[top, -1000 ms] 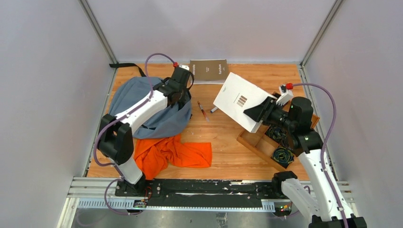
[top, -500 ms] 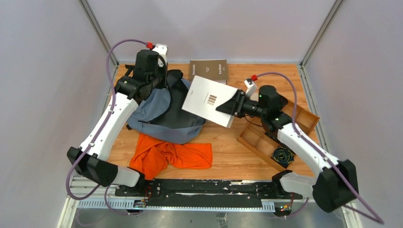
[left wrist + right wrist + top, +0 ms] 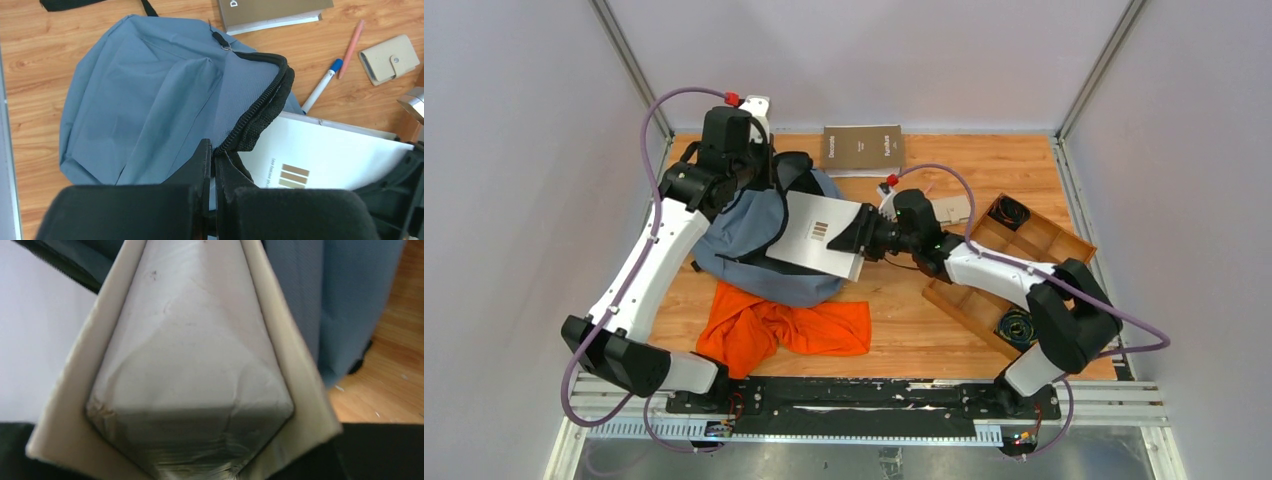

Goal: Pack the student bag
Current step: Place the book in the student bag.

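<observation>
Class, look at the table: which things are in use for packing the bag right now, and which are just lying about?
In use: student bag, its zip edge pinched by the left gripper; white book, held by the right gripper at the bag's mouth.
Lying about: brown book, orange cloth, wooden tray, marker, pink pen, beige wallet.

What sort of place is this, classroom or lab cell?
Likely a lab test cell: plain white wall panels on metal posts enclose a wooden table, with the left arm and right arm bolted to a rail at its near edge.
</observation>
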